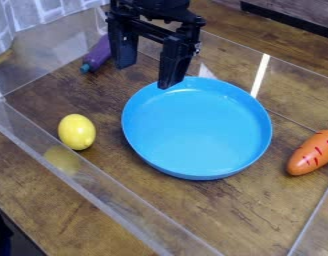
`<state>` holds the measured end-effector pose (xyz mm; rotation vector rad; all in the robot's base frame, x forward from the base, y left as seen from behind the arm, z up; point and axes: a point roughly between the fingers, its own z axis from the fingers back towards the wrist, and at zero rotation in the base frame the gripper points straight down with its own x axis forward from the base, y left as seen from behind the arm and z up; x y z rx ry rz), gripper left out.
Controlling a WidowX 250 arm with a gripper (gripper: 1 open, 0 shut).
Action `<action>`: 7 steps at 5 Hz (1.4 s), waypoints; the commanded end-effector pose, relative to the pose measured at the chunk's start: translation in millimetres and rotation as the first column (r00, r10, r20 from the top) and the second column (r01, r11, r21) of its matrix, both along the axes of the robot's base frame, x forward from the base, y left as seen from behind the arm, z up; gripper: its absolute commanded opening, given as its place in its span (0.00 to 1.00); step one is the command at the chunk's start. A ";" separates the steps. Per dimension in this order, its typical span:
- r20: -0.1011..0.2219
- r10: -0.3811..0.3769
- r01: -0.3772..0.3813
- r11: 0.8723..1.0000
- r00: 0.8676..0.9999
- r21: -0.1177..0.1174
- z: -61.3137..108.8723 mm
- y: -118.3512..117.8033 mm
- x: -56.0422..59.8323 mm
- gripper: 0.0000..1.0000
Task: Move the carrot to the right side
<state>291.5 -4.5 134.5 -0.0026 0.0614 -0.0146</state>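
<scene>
The gripper (148, 66) hangs wide open with nothing in it, above the far rim of the blue plate (196, 130). The carrot (315, 152) lies at the table's right edge (far from the yellow fruit (76, 131)).

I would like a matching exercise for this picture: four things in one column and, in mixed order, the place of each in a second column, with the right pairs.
Things:
1. carrot
2. lemon
3. blue plate
4. eggplant

Places:
A. middle of the table
B. far left, behind the arm
C. right edge of the picture
D. left of the plate, near the front

Pairs: 1-C, 2-D, 3-A, 4-B
</scene>
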 end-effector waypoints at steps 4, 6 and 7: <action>-0.050 -0.265 0.266 0.964 0.963 0.002 -24.9 22.1 -5.3 1.00; -0.071 -0.385 0.386 0.923 0.920 -0.002 -34.8 28.3 -7.5 1.00; -0.082 -0.439 0.440 0.898 0.895 0.002 -39.2 34.5 -10.9 1.00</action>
